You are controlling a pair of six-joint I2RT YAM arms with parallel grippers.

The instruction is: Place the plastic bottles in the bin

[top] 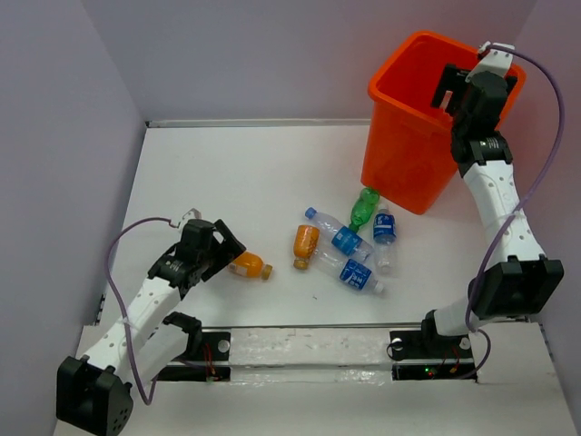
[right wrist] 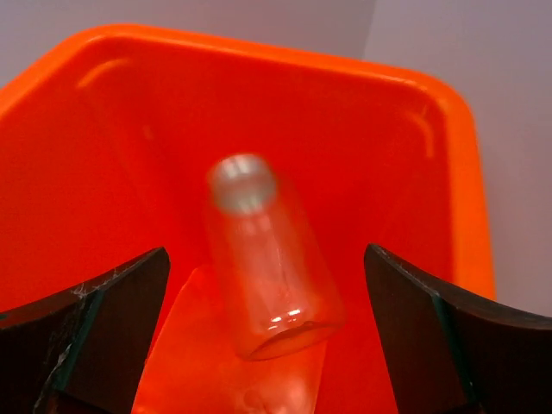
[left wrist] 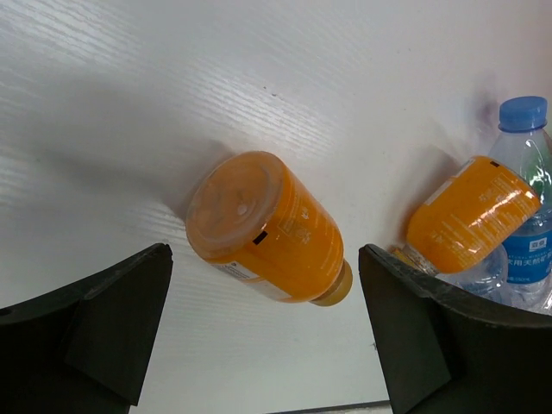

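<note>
An orange bottle [top: 250, 265] lies on its side on the white table. My left gripper [top: 224, 247] is open just left of it, and the left wrist view shows the bottle [left wrist: 263, 228] between the wide-open fingers of that gripper [left wrist: 263, 267], untouched. A second orange bottle [top: 306, 242], a green bottle [top: 365, 207] and three blue-labelled clear bottles [top: 343, 239] lie grouped mid-table. My right gripper [top: 451, 91] is open over the orange bin [top: 408, 154]. A plain clear bottle [right wrist: 267, 259], blurred, is loose inside the bin [right wrist: 388, 129] below the open right gripper [right wrist: 266, 276].
The bin stands at the far right against the back wall. The second orange bottle [left wrist: 470, 216] and a blue-capped bottle [left wrist: 526, 164] lie just right of my left gripper's right finger. Grey walls enclose the table on the left, back and right.
</note>
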